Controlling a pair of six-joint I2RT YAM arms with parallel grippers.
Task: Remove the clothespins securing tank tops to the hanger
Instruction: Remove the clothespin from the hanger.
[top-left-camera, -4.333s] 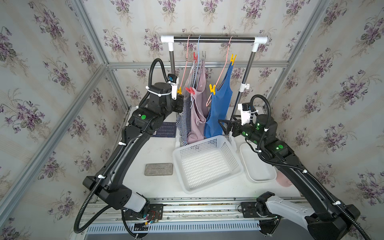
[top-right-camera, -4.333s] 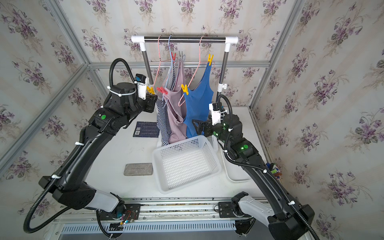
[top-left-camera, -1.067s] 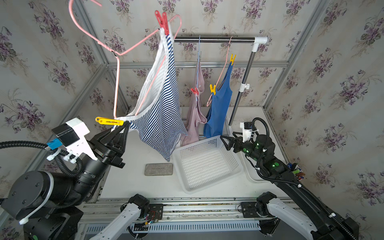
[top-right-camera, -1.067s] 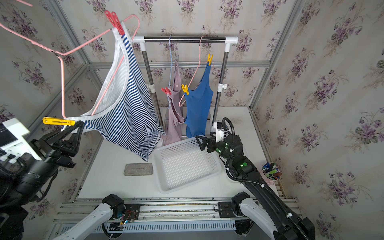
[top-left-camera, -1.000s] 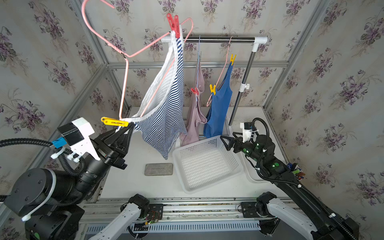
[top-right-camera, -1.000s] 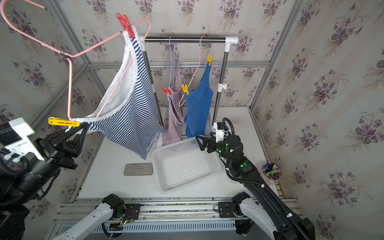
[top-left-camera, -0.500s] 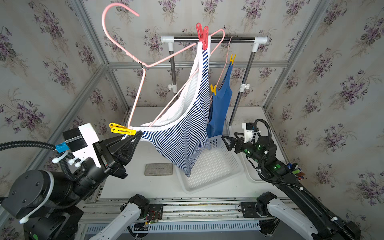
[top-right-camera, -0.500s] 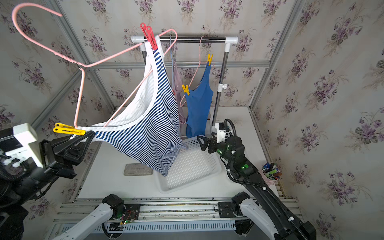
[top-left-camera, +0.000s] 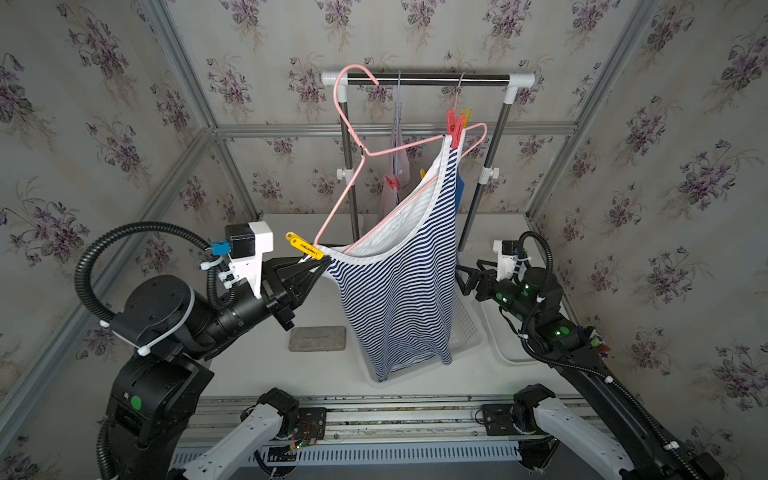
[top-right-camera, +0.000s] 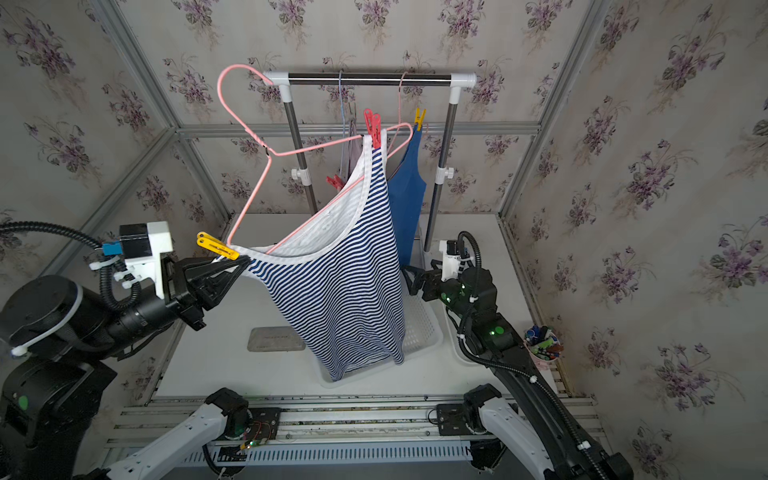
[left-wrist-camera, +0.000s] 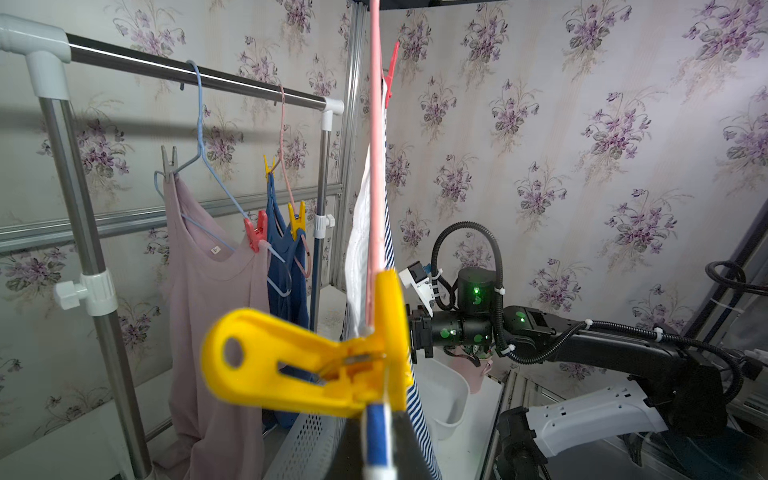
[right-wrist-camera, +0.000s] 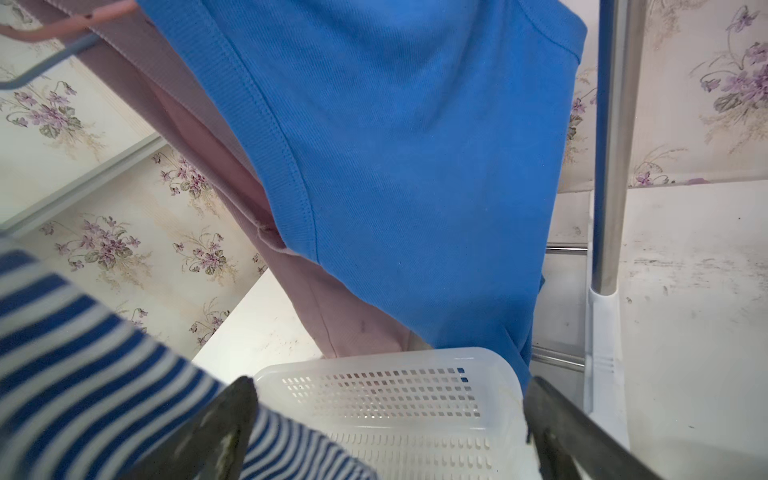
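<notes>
The navy-and-white striped tank top (top-left-camera: 399, 291) (top-right-camera: 345, 282) hangs on a pink hanger (top-left-camera: 353, 137), held tilted off the rail and over the basket. A yellow clothespin (top-left-camera: 303, 248) (left-wrist-camera: 299, 365) pins its low strap and a red clothespin (top-left-camera: 454, 124) (top-right-camera: 372, 124) its high strap. My left gripper (top-left-camera: 326, 262) (left-wrist-camera: 376, 449) is shut on the striped strap just under the yellow clothespin. The right gripper (top-left-camera: 465, 282) (right-wrist-camera: 386, 415) stands open and empty beside the top's hem. The pink-mauve top (left-wrist-camera: 208, 311) and blue top (top-right-camera: 409, 195) hang clipped on the rail.
The rail (top-left-camera: 424, 77) stands on two posts at the back. A white perforated basket (top-right-camera: 424, 328) (right-wrist-camera: 386, 395) sits under the striped top. A grey pad (top-left-camera: 318, 338) lies to its left, a white tray (top-left-camera: 498, 345) to its right, and a cup of pens (top-right-camera: 542, 340) by the right wall.
My left arm has carried the hanger and striped top up off the rail and over the basket. The right arm has barely moved.
</notes>
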